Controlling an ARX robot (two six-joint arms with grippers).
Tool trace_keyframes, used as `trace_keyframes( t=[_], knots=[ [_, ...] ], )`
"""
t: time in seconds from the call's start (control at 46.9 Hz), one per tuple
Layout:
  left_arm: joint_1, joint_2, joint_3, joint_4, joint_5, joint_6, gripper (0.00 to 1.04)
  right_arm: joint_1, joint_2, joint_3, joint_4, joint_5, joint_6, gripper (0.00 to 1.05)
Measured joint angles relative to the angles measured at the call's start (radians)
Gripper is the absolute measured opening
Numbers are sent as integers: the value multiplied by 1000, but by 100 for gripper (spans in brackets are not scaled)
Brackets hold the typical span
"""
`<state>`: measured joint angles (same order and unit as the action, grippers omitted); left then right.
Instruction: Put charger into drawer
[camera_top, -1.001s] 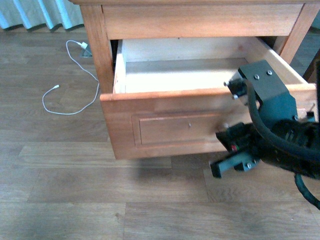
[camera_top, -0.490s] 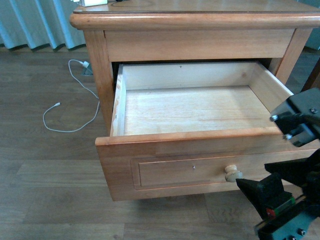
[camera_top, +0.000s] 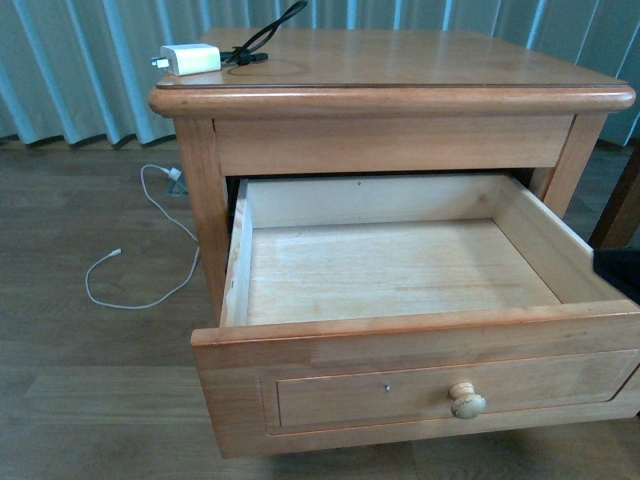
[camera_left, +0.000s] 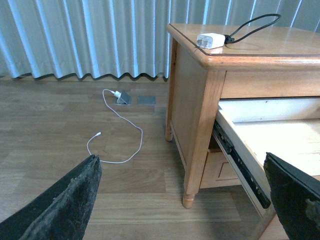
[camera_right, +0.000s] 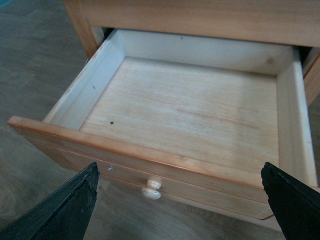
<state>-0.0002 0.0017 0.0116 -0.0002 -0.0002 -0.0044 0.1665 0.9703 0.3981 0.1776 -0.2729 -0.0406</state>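
The charger, a small white plug block with a thin black cable, lies on the nightstand top at its front left corner; it also shows in the left wrist view. The drawer is pulled wide open, its pale inside is empty, and its round knob faces me. My right gripper is open, in front of and above the drawer front. My left gripper is open and empty, in front of the nightstand's left side. Only a dark bit of the right arm shows in the front view.
A long thin white cable lies looped on the wood floor left of the nightstand, running to a floor socket. Pale curtains hang behind. The lower drawer sits under the open one. A nightstand leg stands near my left gripper.
The right gripper has drawn back from the drawer knob, up and to the right, almost out of the front view. The front view has risen and now shows the nightstand top and the charger.
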Motion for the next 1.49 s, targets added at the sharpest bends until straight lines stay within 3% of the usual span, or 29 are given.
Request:
trace_keyframes(
  t=[0.213, 0.405, 0.596, 0.618, 0.682, 0.746, 0.959, 1.108, 1.342, 1.491],
  knots=[
    [0, 0, 0, 0, 0, 0, 99, -90, -214, -19, -102, -73, 18, 96],
    [0, 0, 0, 0, 0, 0, 99, -274, -412, -93, -136, -200, 80, 96],
    [0, 0, 0, 0, 0, 0, 99, -290, -421, -94, -136, -206, 101, 96],
    [0, 0, 0, 0, 0, 0, 99, -280, -426, -101, -119, -172, 98, 95],
    [0, 0, 0, 0, 0, 0, 99, -194, -473, -190, 72, 135, 67, 80],
    [0, 0, 0, 0, 0, 0, 99, -176, -502, -220, 109, 241, 56, 69],
    [0, 0, 0, 0, 0, 0, 99, -169, -568, -284, 105, 272, 45, 34],
    [0, 0, 0, 0, 0, 0, 99, -169, -634, -319, 79, 272, 41, 1],
    [0, 0, 0, 0, 0, 0, 99, -169, -710, -350, 35, 272, 41, 2],
    [0, 0, 0, 0, 0, 0, 99, -169, -719, -354, 32, 272, 40, 25]
  ],
)
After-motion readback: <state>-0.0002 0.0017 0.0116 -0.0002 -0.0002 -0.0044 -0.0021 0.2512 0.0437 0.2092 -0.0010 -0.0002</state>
